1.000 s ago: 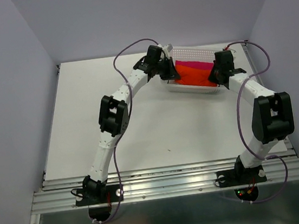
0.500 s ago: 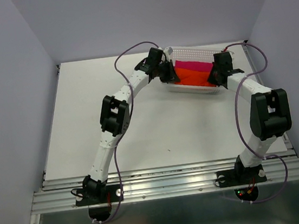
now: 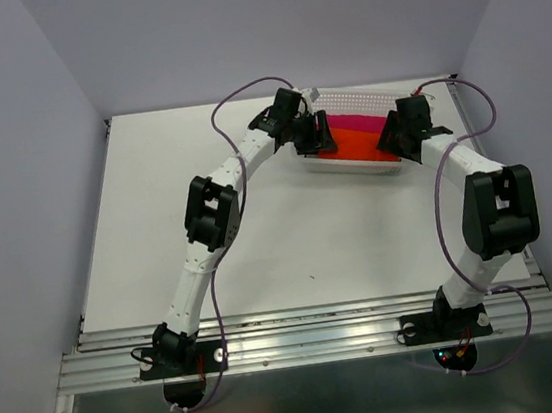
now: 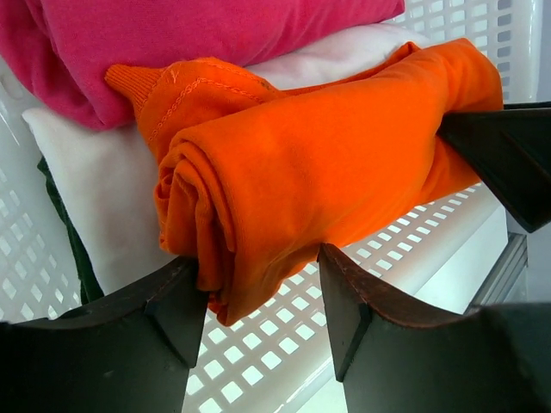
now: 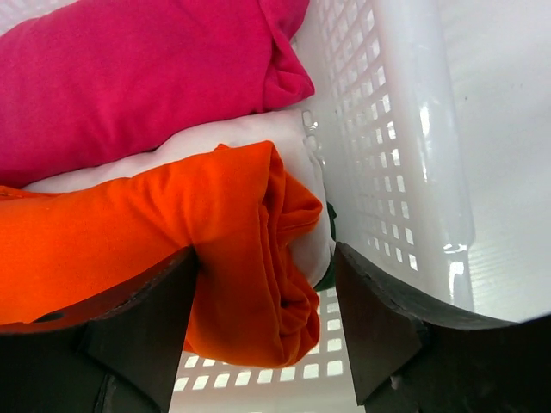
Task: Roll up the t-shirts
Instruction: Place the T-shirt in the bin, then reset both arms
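The t-shirt (image 3: 354,143) is a bright orange-red roll lying inside the white basket (image 3: 358,91) at the back right of the table. My left gripper (image 3: 319,133) stands at the roll's left end and my right gripper (image 3: 390,138) at its right end. In the left wrist view the t-shirt (image 4: 327,163) has its spiral end between the spread jaws of the left gripper (image 4: 258,284), brushing both fingers. In the right wrist view the t-shirt (image 5: 172,232) lies against one finger of the open right gripper (image 5: 267,267), with a gap on the other side.
A magenta-pink bundle (image 4: 172,43) and a white bundle (image 4: 103,189) lie behind and under the roll, with a dark cloth (image 4: 73,241) beneath. The perforated basket wall (image 5: 387,155) stands close beside the right gripper's outer finger.
Both grippers have opened and let go of the roll's ends. The roll now rests in the basket, and the arms have barely shifted.
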Robot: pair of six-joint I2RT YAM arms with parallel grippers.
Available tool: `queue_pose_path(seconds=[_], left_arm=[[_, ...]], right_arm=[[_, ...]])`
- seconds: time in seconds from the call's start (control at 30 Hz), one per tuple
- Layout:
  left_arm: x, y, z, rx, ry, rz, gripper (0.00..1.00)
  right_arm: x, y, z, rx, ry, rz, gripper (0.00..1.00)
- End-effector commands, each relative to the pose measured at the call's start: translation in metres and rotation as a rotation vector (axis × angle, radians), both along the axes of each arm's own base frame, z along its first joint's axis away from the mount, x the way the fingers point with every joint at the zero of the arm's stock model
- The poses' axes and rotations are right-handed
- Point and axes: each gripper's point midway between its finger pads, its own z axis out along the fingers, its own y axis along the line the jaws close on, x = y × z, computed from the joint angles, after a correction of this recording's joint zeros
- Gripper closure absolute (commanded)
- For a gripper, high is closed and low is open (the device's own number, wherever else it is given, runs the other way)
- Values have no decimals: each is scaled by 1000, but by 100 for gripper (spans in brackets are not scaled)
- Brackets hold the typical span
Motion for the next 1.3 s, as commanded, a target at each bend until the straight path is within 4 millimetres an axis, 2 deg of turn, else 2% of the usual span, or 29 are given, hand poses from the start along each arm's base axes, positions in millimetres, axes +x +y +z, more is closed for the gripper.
queue_pose_path(seconds=[0.0, 0.2, 0.37, 0.5, 0.6, 0.7, 0.77, 0.83, 0.87, 0.9, 1.0, 1.03, 1.1, 1.13, 1.27], left_arm=[[1, 7, 69, -39, -107, 0, 36], [-5, 14, 107, -62, -155, 7, 36], [-12, 21, 118, -52, -157, 9, 36], [-19, 26, 122, -41, -153, 11, 36], [-22, 31, 136, -41, -173, 31, 36], [-22, 28, 152, -87, -203, 33, 38], [-21, 22, 160, -120, -217, 19, 39], [-20, 13, 148, -128, -185, -1, 42], [-19, 8, 152, -150, -187, -15, 43], [-17, 4, 138, -148, -160, -23, 44], [-19, -12, 128, -199, -127, -53, 45], [-18, -16, 117, -203, -108, -58, 47], [-14, -24, 112, -228, -112, -58, 48], [-10, -27, 101, -225, -103, -52, 49], [7, -31, 70, -196, -92, -2, 53]], right_arm=[[9, -14, 57, -35, -117, -40, 30], [10, -13, 90, -28, -171, -37, 28], [14, -8, 110, -3, -208, -22, 27], [17, 0, 118, 35, -223, 4, 27], [21, 8, 122, 68, -228, 35, 33], [24, 15, 112, 94, -205, 57, 38], [26, 18, 107, 110, -191, 62, 45], [26, 23, 101, 133, -178, 81, 48], [27, 25, 95, 140, -166, 80, 53], [29, 25, 92, 145, -162, 80, 55], [32, 27, 79, 156, -141, 76, 63], [35, 27, 69, 163, -124, 69, 67], [39, 27, 60, 161, -107, 61, 69], [42, 24, 47, 153, -85, 42, 72], [43, 19, 20, 132, -32, 17, 76]])
